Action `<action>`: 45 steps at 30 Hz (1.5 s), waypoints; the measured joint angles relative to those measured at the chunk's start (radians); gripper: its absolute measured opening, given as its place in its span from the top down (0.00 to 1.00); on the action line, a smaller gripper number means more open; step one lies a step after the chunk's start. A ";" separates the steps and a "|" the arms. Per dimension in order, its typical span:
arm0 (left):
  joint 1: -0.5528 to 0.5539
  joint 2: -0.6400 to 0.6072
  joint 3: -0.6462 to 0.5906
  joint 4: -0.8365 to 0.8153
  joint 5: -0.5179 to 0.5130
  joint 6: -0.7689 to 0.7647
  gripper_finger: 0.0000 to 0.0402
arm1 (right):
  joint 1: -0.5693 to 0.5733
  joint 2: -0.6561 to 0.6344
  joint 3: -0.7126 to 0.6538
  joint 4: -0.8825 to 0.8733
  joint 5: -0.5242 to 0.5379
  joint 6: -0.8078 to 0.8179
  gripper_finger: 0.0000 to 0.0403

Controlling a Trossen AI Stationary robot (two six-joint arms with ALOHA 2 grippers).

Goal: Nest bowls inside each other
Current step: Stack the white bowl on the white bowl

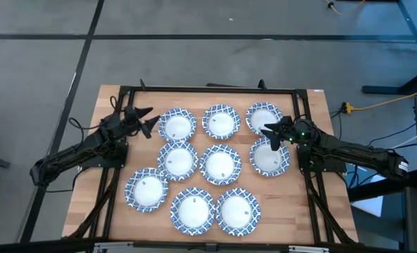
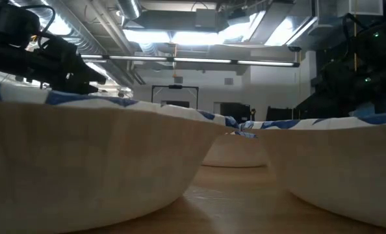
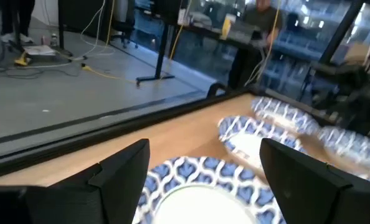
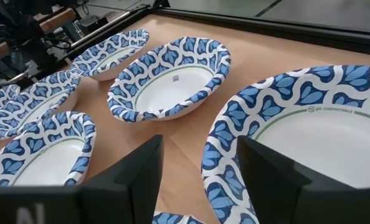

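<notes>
Across the wooden table [image 1: 110, 105] you can count nine bowls [image 1: 220, 165] laid out singly in three loose rows, each resting on the wood by itself. None sits inside another, so by my reading the nesting has not begun: no stack exists yet, and all nine remain to be gathered.

Your left gripper [image 1: 147, 119] hovers at the far left corner of the group, just beside the far-left bowl [image 1: 177, 125]. Its jaws stand wide open with nothing between them; in the left wrist view the patterned rim of that bowl [image 3: 200, 186] lies right beneath the spread fingers [image 3: 119, 171].

Your right gripper [image 1: 273, 132] sits between the far-right bowl [image 1: 263, 116] and the right bowl of the middle row [image 1: 269, 157], near the edge of both. Its jaws are also open and empty; the right wrist view shows a blue-and-white rim [image 4: 225, 143] in the gap ahead of the fingers [image 4: 138, 168].

You appear to be lining up a first pick on the left side only. Left to do, as I judge it: grasp a rim, lift, drop that bowl into a neighbour, and repeat until one stack stands.
</notes>
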 joint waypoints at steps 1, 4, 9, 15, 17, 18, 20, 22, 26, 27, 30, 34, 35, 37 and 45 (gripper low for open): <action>0.000 0.000 0.000 0.016 0.000 -0.010 0.26 | 0.000 0.000 0.000 0.000 0.001 0.000 0.49; 0.000 0.000 0.000 0.028 0.005 -0.012 0.26 | 0.000 0.000 0.000 0.000 0.002 0.000 0.49; 0.000 0.000 0.002 0.028 0.081 -0.011 0.28 | 0.000 0.000 0.000 0.000 0.002 0.000 0.49; -0.001 0.018 0.109 0.009 0.165 0.162 0.35 | 0.000 0.000 0.000 0.000 0.002 -0.001 0.49; -0.001 0.045 0.167 -0.045 0.167 0.211 0.37 | 0.000 0.000 0.000 0.000 0.002 -0.001 0.49; -0.003 0.065 0.195 -0.075 0.167 0.224 0.38 | 0.000 0.000 0.000 0.000 0.002 -0.001 0.49; -0.017 0.113 0.231 -0.126 0.167 0.253 0.40 | 0.000 0.000 0.000 0.000 0.002 -0.001 0.49; -0.041 0.175 0.250 -0.155 0.168 0.291 0.42 | 0.000 0.000 0.000 0.000 0.002 -0.001 0.49; -0.106 0.324 0.270 -0.158 0.167 0.354 0.42 | 0.000 0.000 0.000 0.000 0.002 -0.001 0.49; -0.123 0.365 0.275 -0.158 0.166 0.364 0.43 | 0.000 0.000 0.000 0.000 0.002 -0.001 0.49; -0.168 0.476 0.288 -0.162 0.140 0.406 0.43 | 0.000 0.000 0.000 0.000 0.002 -0.001 0.49; -0.209 0.580 0.304 -0.184 0.100 0.447 0.43 | 0.000 0.000 0.000 0.000 0.002 0.001 0.49; -0.217 0.600 0.310 -0.193 0.094 0.454 0.43 | 0.000 0.000 0.000 0.000 0.002 0.000 0.49; -0.230 0.628 0.321 -0.241 0.079 0.463 0.43 | 0.000 0.000 0.000 0.000 0.002 0.000 0.49; -0.306 0.695 0.423 -0.425 -0.024 0.519 0.43 | 0.000 0.000 0.000 0.000 0.002 -0.009 0.49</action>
